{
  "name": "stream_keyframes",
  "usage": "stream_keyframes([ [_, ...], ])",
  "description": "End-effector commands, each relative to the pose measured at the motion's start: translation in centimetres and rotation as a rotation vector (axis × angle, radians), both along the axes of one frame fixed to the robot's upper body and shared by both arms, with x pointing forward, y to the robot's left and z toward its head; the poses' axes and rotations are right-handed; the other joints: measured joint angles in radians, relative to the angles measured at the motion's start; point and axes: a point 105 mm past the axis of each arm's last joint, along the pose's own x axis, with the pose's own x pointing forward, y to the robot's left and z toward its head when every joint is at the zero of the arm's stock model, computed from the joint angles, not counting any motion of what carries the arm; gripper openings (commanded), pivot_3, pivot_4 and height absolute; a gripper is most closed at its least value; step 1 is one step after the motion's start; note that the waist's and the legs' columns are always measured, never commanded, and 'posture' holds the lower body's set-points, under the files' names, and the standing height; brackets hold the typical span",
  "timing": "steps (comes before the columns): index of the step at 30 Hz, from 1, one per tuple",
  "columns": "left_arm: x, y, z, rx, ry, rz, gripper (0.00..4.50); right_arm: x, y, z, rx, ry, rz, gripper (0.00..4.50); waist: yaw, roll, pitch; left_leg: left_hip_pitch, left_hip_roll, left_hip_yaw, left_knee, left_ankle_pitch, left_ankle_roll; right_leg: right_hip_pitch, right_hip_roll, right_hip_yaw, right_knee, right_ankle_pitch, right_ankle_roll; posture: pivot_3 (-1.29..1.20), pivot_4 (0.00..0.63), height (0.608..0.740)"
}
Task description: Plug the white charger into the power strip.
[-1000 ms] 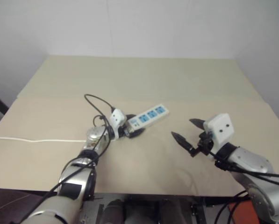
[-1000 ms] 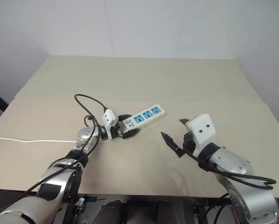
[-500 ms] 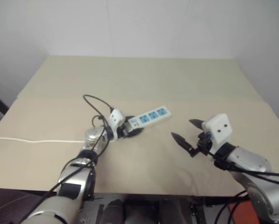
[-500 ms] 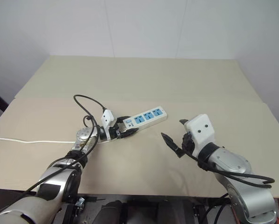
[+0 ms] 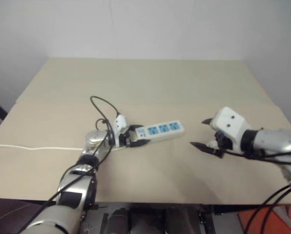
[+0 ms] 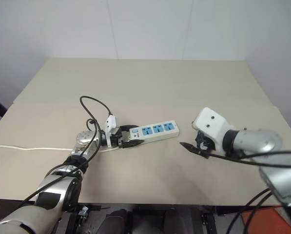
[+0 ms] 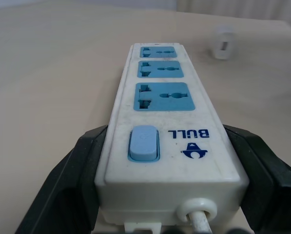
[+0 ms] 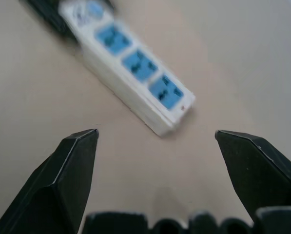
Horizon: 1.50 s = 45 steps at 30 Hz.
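Left eye view: a beige table [image 5: 150,83] is shown with the power strip [image 5: 161,130] lying flat near its middle, the row of blue sockets facing up. The cord end of the strip is clamped between the black fingers of the left hand [image 5: 134,137], which is closed on it; a thin white cord [image 5: 38,147] is seen running from that end toward the table's left edge. To the right of the strip, well apart from it, the right hand [image 5: 207,134] is held above the table with its two fingers spread wide and nothing between them. Right eye view: the same layout is seen, with the strip between the two hands and a black cable [image 6: 91,109] looped above the left wrist. Left wrist view: the strip's switch end, with a blue rocker switch [image 7: 144,143] and a printed logo, is gripped on both long sides by the fingers [image 7: 77,175]; three sockets are seen in a row beyond it. The white charger [image 7: 223,43] stands on the table past the far end of the strip, apart from it. Right wrist view: the free end of the strip is seen between the open fingers [image 8: 72,165], untouched by them.
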Motion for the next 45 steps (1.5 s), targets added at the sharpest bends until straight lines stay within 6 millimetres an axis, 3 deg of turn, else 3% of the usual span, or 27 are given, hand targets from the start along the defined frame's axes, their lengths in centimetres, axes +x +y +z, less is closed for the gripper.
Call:
stream_keyframes([
  [1, -0.9, -0.3, 0.8, -0.009, -0.04, -0.085, 3.28, -0.4, -0.4, 0.1, -0.16, 0.099, 0.138, 4.5, -0.002, 0.0, 0.0, -0.001, 0.0, 0.0, 0.0, 0.0, 0.0, -0.001, 0.0, 0.001, 0.0, 0.0, 0.0, 0.0, 0.15, 0.74],
  [5, -1.8, -0.7, 0.2, -0.009, -0.025, -0.123, 3.28, -0.1, -0.8, -0.7, -0.309, 0.192, 0.258, 4.5, -0.003, 0.0, 0.0, -0.002, 0.0, 0.0, 0.0, 0.0, 0.0, -0.003, 0.0, 0.001, 0.001, 0.0, 0.0, 0.0, 0.15, 0.74],
  [13, -2.6, -1.0, -0.4, 0.002, -0.026, -0.129, 3.28, 3.9, -2.5, -3.5, -0.614, 0.13, 0.405, 4.5, 0.0, 0.0, 0.0, -0.001, 0.0, 0.001, 0.001, 0.0, 0.0, -0.003, -0.001, 0.002, 0.003, 0.0, 0.0, 0.0, 0.15, 0.74],
  [22, -3.0, -1.2, -0.3, -0.011, -0.022, -0.121, 3.28, 6.1, -3.2, -4.7, -0.65, 0.218, 0.403, 4.5, 0.003, 0.001, 0.001, -0.001, -0.001, 0.001, 0.001, 0.0, 0.0, -0.004, -0.001, 0.001, 0.003, 0.001, 0.0, 0.0, 0.15, 0.74],
  [34, -3.3, -1.2, -0.3, -0.026, -0.022, -0.105, 3.28, 6.8, -3.5, -5.8, -0.683, 0.247, 0.416, 4.5, 0.002, 0.001, 0.001, -0.001, -0.001, 0.002, 0.001, 0.0, 0.0, -0.004, -0.001, 0.002, 0.004, 0.001, 0.0, 0.0, 0.15, 0.74],
  [37, -3.5, -1.3, -0.4, -0.023, -0.026, -0.106, 3.28, 6.9, -3.5, -5.9, -0.686, 0.25, 0.418, 3.9, 0.002, 0.001, 0.0, -0.001, -0.001, 0.002, 0.001, 0.0, -0.001, -0.003, -0.001, 0.002, 0.004, 0.001, -0.001, 0.0, 0.15, 0.74],
  [45, -3.5, -1.2, -0.4, -0.03, -0.015, -0.088, 3.28, 7.1, -3.2, -6.0, -0.688, 0.251, 0.419, 1.31, 0.0, 0.001, 0.0, 0.0, -0.001, 0.002, 0.002, 0.0, -0.001, -0.003, -0.001, 0.002, 0.005, 0.001, -0.001, 0.0, 0.15, 0.74],
])
